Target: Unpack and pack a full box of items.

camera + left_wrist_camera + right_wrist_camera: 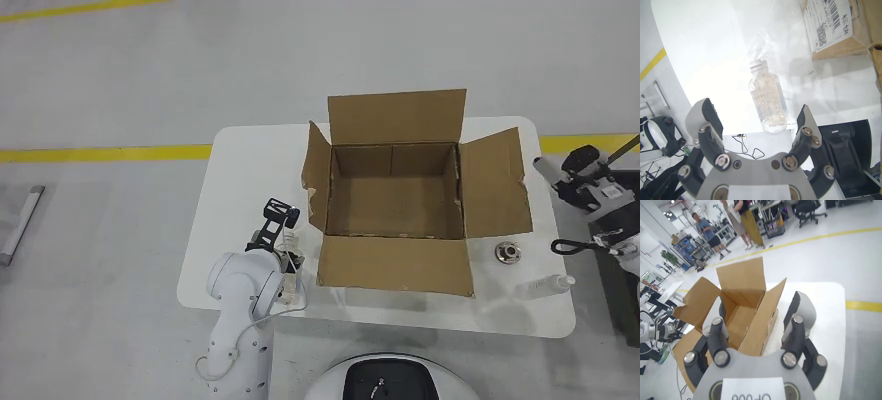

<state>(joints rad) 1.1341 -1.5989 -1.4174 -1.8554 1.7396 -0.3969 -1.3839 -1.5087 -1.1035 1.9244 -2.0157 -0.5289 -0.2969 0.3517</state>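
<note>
The open cardboard box (395, 265) stands mid-table with all flaps out and a bare inside; I also see the box (742, 279) from the right and its labelled side (838, 43). A clear plastic bottle (766, 106) lies on the white table (696, 47) near the front edge, left of the box. My left gripper (755, 106) hovers over it, open, its fingers either side without touching. That left gripper (280, 213) sits at the box's front left. My right gripper (761, 309) is open with nothing in it, raised off the table's right side (572, 162).
A crumpled clear plastic bag (761, 47) lies beyond the bottle's cap. Another small bottle (545, 287) and a round metal piece (509, 252) rest on the table right of the box. Cables hang below the front edge (753, 151).
</note>
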